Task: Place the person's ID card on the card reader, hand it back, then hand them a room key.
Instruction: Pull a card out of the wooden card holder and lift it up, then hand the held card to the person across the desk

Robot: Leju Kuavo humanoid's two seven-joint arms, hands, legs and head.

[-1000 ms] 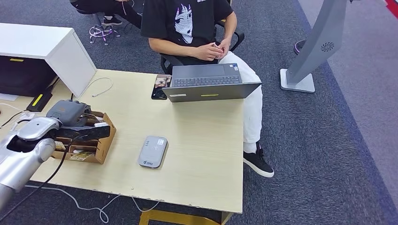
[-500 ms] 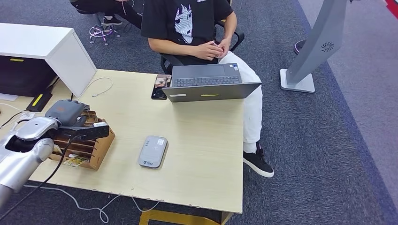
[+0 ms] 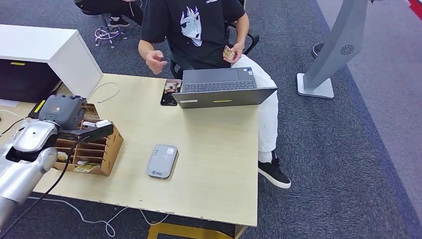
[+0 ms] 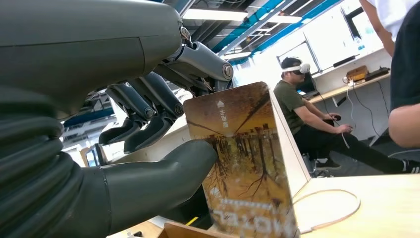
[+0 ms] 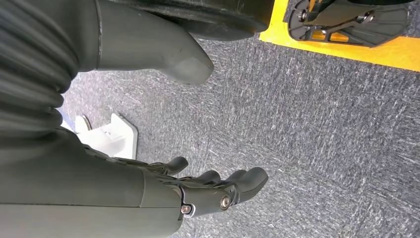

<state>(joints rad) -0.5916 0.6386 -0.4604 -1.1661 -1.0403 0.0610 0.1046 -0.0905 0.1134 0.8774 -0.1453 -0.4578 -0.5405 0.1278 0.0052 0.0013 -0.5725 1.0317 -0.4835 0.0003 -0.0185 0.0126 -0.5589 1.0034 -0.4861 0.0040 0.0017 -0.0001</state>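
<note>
Bench [image 3: 209, 149]: pale wood, carrying a laptop, a phone, a card reader, a cardboard box and a white cabinet at its far left corner.
Person [image 3: 199, 25]: seated in a chair beyond the far edge of the bench, in a black printed T-shirt and white trousers; one hand is raised and empty, the other holds a small card [image 3: 228, 52] low, by the lap, above the laptop.
White cabinet [image 3: 59, 55]: stands at the bench's far left, a thin white cable looped just beside it.
Laptop [image 3: 221, 87]: open, at the far edge of the bench in front of the person, with a dark phone [image 3: 170, 92] touching its left side.
Cardboard box [image 3: 92, 149]: slotted, near the left front of the bench, with cards lying in its compartments.
Left hand [image 3: 82, 127]: above the cardboard box, its thumb and fingers pinching a room key.
Right hand [image 5: 208, 186]: hangs over grey carpet, fingers loosely spread, holding nothing.
Card reader [image 3: 162, 161]: grey, flat on the bench, to the right of the box, nothing on top.
Room key [image 4: 247, 163]: a card printed with autumn trees, upright between the left thumb and fingers.
</note>
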